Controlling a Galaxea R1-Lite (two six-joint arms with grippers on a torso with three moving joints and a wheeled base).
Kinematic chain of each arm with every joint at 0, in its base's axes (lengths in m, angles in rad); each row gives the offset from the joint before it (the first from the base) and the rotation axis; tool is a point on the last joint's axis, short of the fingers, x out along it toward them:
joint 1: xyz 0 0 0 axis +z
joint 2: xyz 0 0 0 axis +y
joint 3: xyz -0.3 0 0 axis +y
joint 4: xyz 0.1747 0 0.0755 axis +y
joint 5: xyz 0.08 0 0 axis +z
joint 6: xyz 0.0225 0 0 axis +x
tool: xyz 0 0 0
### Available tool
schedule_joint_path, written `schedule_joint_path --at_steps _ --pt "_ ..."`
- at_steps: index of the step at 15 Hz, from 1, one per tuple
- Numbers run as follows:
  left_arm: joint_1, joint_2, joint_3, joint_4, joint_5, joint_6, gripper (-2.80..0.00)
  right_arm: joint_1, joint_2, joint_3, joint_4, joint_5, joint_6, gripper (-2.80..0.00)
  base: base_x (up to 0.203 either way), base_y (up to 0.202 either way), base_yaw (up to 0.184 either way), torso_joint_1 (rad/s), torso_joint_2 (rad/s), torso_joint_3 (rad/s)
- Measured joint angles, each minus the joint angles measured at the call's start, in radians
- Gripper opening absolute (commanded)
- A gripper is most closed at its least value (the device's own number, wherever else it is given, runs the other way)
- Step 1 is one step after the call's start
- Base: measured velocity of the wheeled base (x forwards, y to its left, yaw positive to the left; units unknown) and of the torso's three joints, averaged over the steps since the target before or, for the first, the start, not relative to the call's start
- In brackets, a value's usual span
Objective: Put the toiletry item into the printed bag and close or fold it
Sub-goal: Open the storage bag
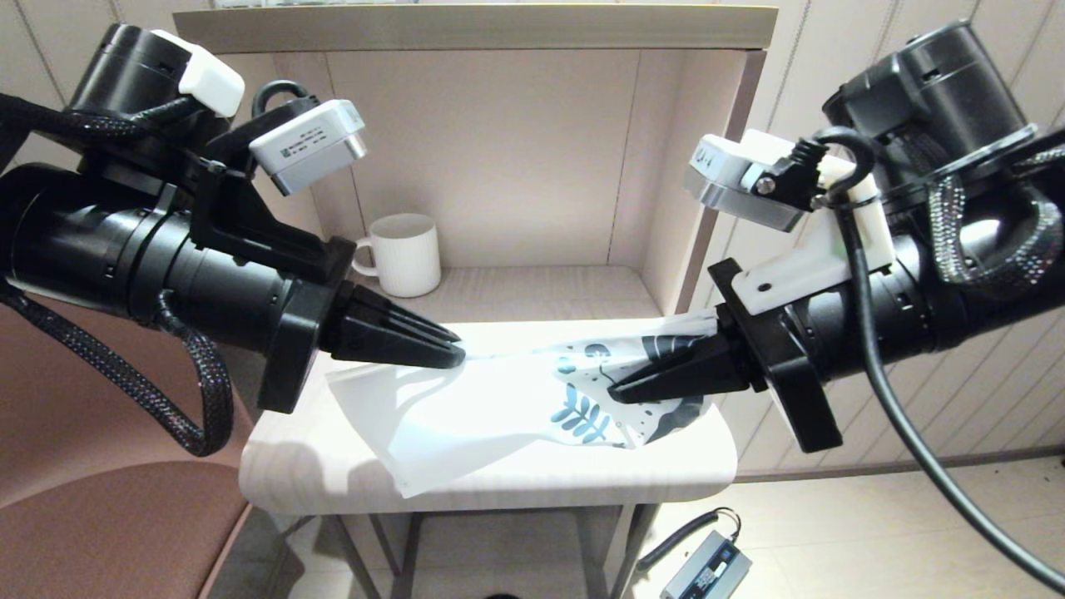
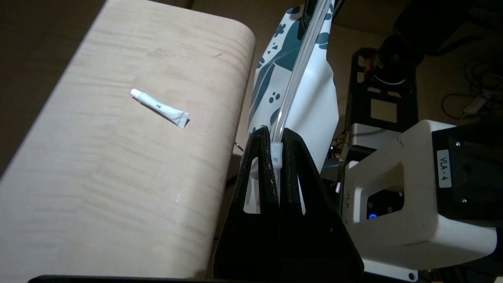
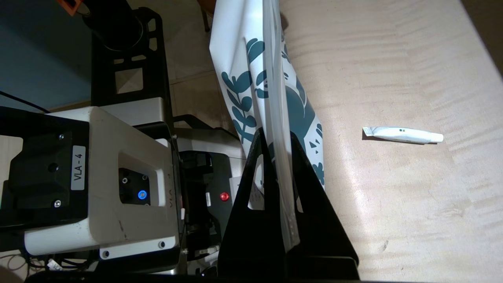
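The printed bag (image 1: 491, 408) hangs stretched between my two grippers above the light wooden table (image 1: 333, 474), its lower edge drooping over the table's front. My left gripper (image 1: 453, 353) is shut on the plain white end of the zip edge, right at the slider (image 2: 276, 154). My right gripper (image 1: 620, 389) is shut on the blue leaf-printed end. A small white toiletry tube (image 2: 159, 108) lies flat on the table behind the bag, outside it; the right wrist view shows the tube (image 3: 402, 135) too. In the head view the tube is hidden.
A white ribbed mug (image 1: 405, 254) stands at the back left inside the beige shelf alcove (image 1: 532, 166). A brown seat (image 1: 100, 524) is at the lower left. On the floor by the table legs lies a power brick (image 1: 707, 570) with its cable.
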Motion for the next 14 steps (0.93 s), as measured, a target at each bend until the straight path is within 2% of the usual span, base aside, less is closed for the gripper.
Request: schedule_joint_path --at_steps 12,14 --pt "0.066 -0.094 0.100 -0.003 -0.002 0.000 -2.80 -0.003 -0.054 0.011 0.003 0.001 0.004 -2.80 0.000 0.000 0.000 0.000 0.00 0.000" --pt "0.074 -0.107 0.117 -0.005 -0.002 0.018 -2.80 -0.013 -0.064 0.017 0.003 0.003 0.003 -2.80 0.000 0.000 0.000 0.000 0.00 0.000"
